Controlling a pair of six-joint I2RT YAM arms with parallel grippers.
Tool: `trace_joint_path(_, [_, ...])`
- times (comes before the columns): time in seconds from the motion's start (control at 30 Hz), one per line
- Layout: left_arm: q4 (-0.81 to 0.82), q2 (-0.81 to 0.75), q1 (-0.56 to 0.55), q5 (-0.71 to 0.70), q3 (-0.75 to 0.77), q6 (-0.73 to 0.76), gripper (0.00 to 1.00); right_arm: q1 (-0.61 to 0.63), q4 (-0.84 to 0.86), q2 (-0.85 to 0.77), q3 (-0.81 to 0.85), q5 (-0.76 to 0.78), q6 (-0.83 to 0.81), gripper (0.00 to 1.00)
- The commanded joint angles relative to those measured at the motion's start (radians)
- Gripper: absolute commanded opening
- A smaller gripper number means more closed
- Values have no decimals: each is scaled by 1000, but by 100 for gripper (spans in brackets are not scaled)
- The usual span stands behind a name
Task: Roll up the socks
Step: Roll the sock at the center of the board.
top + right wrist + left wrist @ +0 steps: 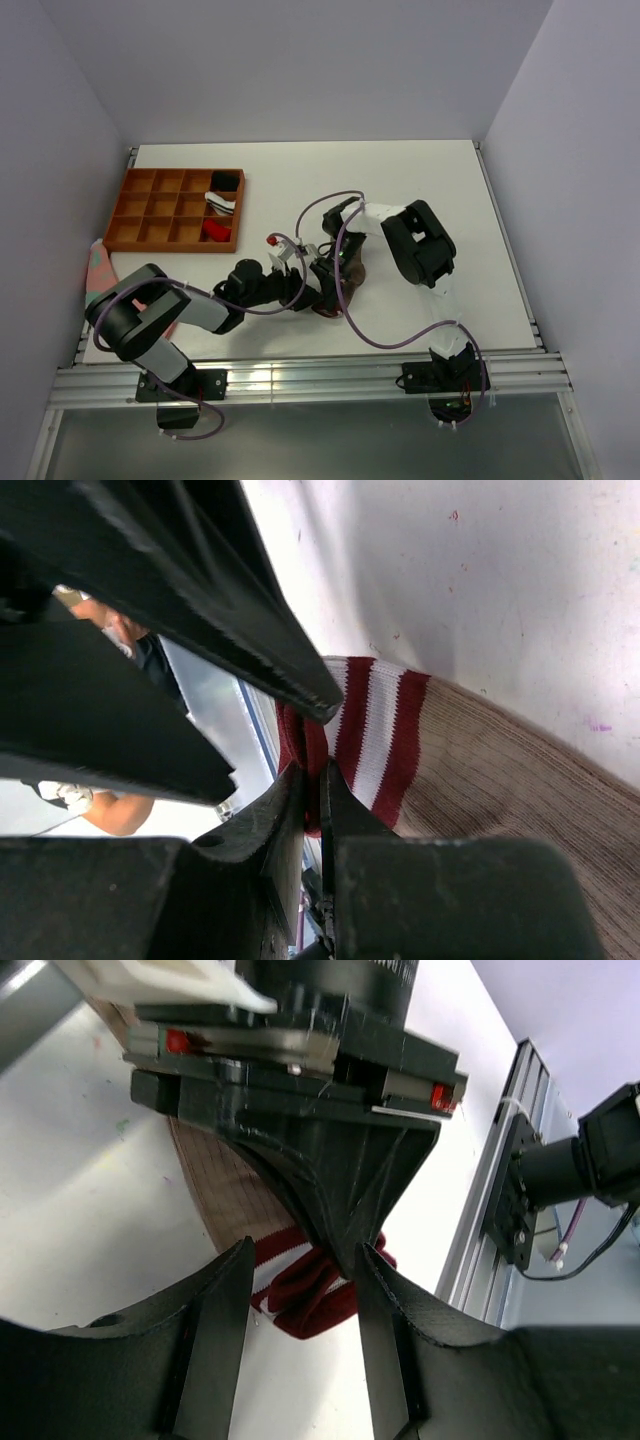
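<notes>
The tan-brown sock point(500, 780) lies on the white table, its maroon-and-white striped cuff point(380, 730) at the near end. My right gripper point(312, 772) is shut on a fold of the cuff. In the left wrist view the cuff point(310, 1295) lies bunched on the table between the open jaws of my left gripper point(305, 1252), which hold nothing. In the top view both grippers, left point(303, 275) and right point(330, 283), meet over the sock point(354, 285) at the table's middle. A red bundle point(210, 231) lies in a tray compartment; I cannot tell whether it is the red sock.
A brown divided tray point(150, 228) stands at the back left, with black and white bundles point(223, 193) in its right compartments. A pink and teal fabric piece point(100, 268) lies at the left edge. The metal rail point(490, 1210) runs along the near edge. Purple cables point(390, 340) loop by the right arm.
</notes>
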Motion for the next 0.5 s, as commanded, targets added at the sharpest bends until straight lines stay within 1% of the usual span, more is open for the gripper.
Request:
trace_joint_path(0.0, [57, 22, -6, 62, 28, 39, 50, -10, -34, -12, 9, -29, -27, 13])
trace_joint_path(0.47, [53, 59, -30, 59, 23, 44, 49, -17, -36, -17, 10, -26, -25, 12])
